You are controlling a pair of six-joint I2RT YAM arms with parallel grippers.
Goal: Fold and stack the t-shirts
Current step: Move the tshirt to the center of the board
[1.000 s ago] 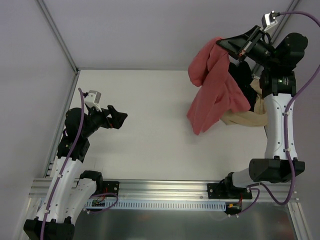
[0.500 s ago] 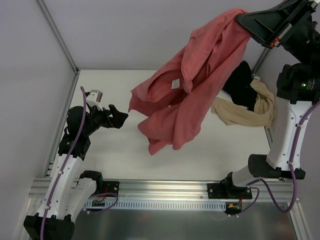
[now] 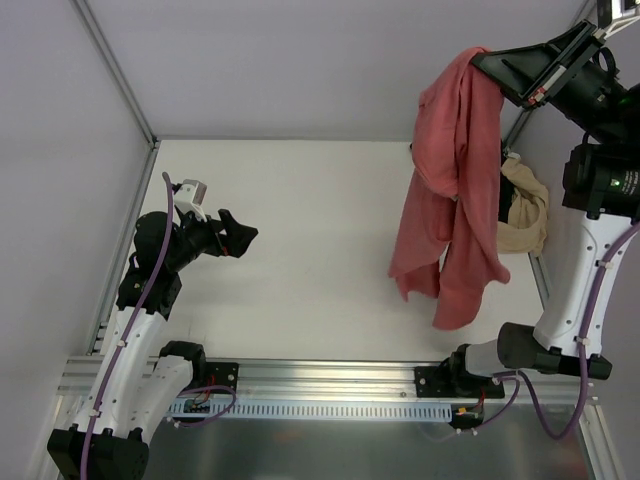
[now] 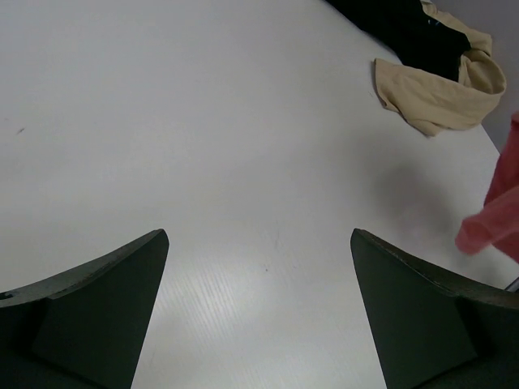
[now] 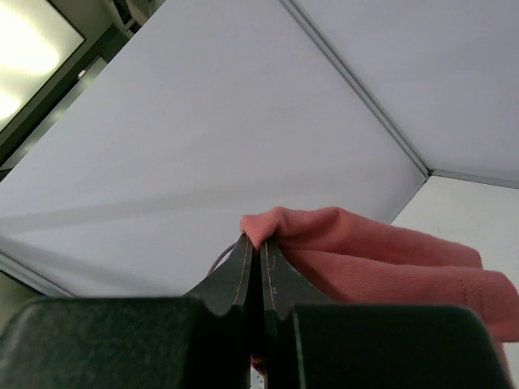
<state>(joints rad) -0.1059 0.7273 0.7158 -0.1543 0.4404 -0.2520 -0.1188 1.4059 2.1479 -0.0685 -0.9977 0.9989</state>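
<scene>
My right pincer clenched the coral-red t-shirt high, dangling it over the white table; my left pincer gaped, grasping nothing.

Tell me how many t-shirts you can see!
3. The coral-red t-shirt hangs from the shut right tool, high above the table. The beige t-shirt lies crumpled near the table's right edge, with the black t-shirt bunched against it. More could hide behind the hanging one.
</scene>
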